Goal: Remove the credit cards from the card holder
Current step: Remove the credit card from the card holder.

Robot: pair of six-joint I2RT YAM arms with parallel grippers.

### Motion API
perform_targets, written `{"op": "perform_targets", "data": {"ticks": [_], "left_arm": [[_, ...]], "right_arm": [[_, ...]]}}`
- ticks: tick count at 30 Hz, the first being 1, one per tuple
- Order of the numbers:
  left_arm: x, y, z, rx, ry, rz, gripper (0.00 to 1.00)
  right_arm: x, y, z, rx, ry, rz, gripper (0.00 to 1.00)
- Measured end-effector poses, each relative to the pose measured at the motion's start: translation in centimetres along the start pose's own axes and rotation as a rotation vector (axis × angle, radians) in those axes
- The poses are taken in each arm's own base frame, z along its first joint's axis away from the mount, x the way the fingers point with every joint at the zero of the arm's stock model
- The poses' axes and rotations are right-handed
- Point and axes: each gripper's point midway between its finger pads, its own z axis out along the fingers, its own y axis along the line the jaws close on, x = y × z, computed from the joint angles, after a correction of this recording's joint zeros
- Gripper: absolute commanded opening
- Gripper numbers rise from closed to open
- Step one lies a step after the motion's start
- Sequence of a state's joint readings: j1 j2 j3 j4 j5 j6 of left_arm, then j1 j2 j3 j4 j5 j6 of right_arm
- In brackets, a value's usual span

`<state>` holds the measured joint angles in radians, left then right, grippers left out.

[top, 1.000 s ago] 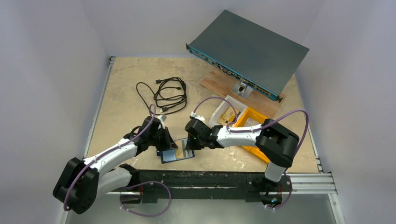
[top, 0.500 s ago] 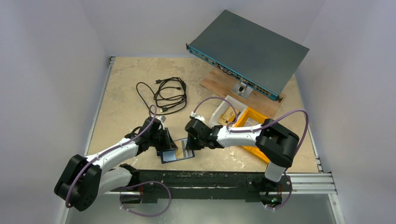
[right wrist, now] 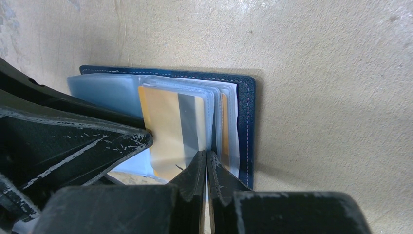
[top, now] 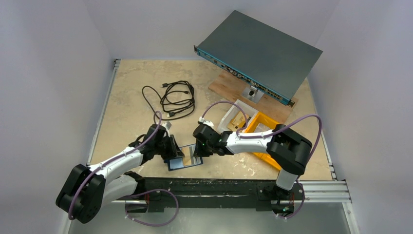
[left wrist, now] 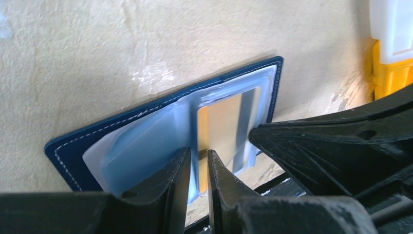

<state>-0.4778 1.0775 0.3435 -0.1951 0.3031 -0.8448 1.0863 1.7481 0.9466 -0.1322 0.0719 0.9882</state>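
The navy card holder (top: 184,159) lies open on the table near the front edge, its clear blue sleeves fanned out. It also shows in the left wrist view (left wrist: 73,146) and the right wrist view (right wrist: 247,122). A yellow credit card (right wrist: 165,126) with a grey stripe lies among the sleeves, and shows in the left wrist view (left wrist: 224,126) too. My left gripper (top: 174,152) (left wrist: 198,161) has its jaws close together with the card's edge and a sleeve edge between them. My right gripper (top: 196,154) (right wrist: 206,158) is shut on a clear sleeve at the holder's right half.
A yellow bin (top: 263,127) and a white bin (top: 233,116) stand just behind the right forearm. A coiled black cable (top: 173,100) lies behind the left arm. A network switch (top: 258,53) rests tilted on a wooden board (top: 226,87) at the back. The black front rail (top: 219,184) runs just below the holder.
The left arm's elbow and wrist have shifted slightly; its gripper stays at the holder. The right arm and the holder have not visibly moved.
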Motion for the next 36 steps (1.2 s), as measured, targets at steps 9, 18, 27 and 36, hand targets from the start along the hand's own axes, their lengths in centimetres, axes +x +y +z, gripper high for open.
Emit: {"op": "perform_targets", "data": {"ticks": [9,18,27,36], "left_arm": [[0.3,0.5,0.0,-0.007,0.007,-0.013,0.18],[0.7,0.0,0.4,0.053,0.027,-0.022,0.04],[0.8,-0.1,0.2,0.058,0.029,-0.031,0.00],[0.5,-0.1,-1.4,0.023,0.035,-0.004,0.00]], "right_arm": [[0.0,0.0,0.0,-0.001,0.001,0.002,0.00],[0.0,0.0,0.0,-0.002,0.002,0.002,0.00],[0.1,-0.1,-0.1,0.003,0.002,0.007,0.00],[0.1,-0.4,-0.2,0.002,-0.014,0.038,0.00]]}}
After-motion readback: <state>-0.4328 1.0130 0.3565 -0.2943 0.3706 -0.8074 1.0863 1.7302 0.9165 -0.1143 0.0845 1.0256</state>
